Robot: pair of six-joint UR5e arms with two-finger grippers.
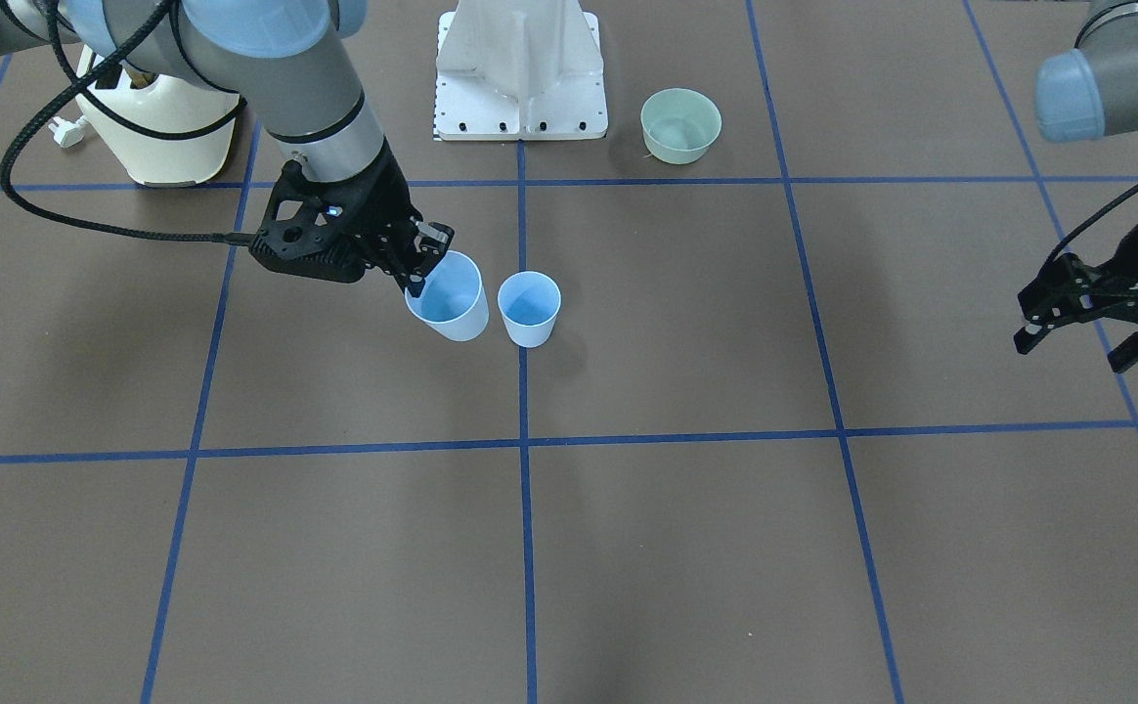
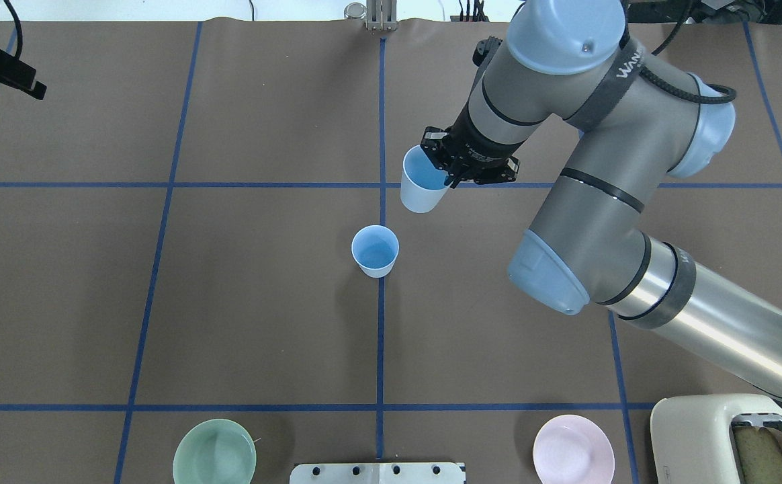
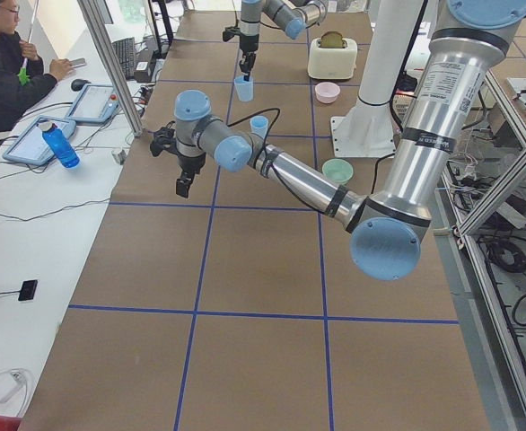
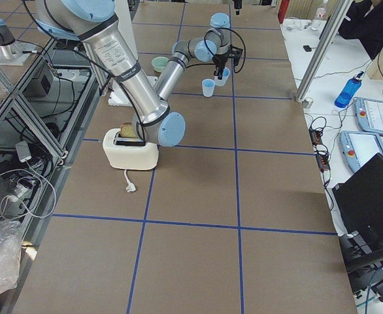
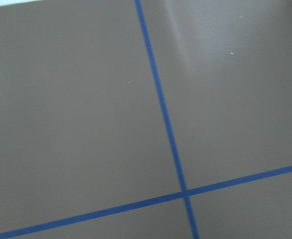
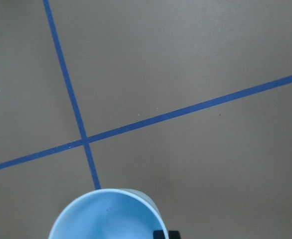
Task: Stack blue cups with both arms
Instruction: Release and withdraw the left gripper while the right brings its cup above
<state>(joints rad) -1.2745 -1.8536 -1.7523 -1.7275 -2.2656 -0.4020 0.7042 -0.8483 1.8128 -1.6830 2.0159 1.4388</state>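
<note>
My right gripper [image 1: 422, 264] is shut on the rim of a pale blue cup [image 1: 450, 298], with one finger inside it. The cup hangs slightly tilted and appears to be well above the table. It also shows in the overhead view [image 2: 421, 181] and at the bottom of the right wrist view [image 6: 106, 216]. The second blue cup [image 1: 530, 308] stands upright on the centre blue line [image 2: 375, 251], close beside the held one. My left gripper [image 1: 1072, 352] is open and empty, far off at the table's left side [image 2: 28, 84].
A mint-green bowl [image 1: 680, 125] and a pink bowl [image 2: 573, 457] sit near the white pedestal [image 1: 520, 68]. A cream toaster [image 2: 733, 437] stands under my right arm. A person sits at the side bench [image 3: 3, 63].
</note>
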